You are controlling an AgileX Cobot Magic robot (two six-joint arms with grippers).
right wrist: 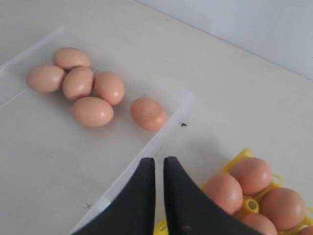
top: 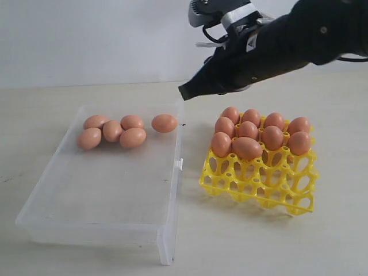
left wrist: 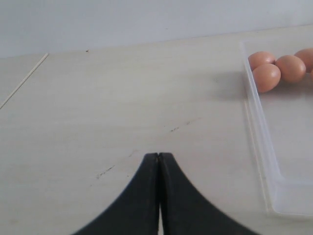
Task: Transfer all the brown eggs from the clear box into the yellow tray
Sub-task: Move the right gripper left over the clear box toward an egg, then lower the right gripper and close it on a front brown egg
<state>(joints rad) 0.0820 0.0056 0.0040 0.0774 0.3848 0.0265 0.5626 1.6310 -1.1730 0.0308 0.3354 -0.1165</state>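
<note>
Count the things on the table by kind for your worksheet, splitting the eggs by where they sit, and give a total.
Brown eggs in the clear box: 6
Brown eggs in the yellow tray: 10
Clear box: 1
Yellow tray: 1
Total: 18 things, 16 of them eggs

six brown eggs (top: 133, 137) in clear box (top: 103, 227), ten in yellow tray (top: 259, 184)

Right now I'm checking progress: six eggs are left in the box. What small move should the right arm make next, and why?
Probably open the right pincer and lower it toward the lone egg by the clear box wall; it hovers empty, nearly closed, and that egg lies nearest, apart from the cluster.
</note>
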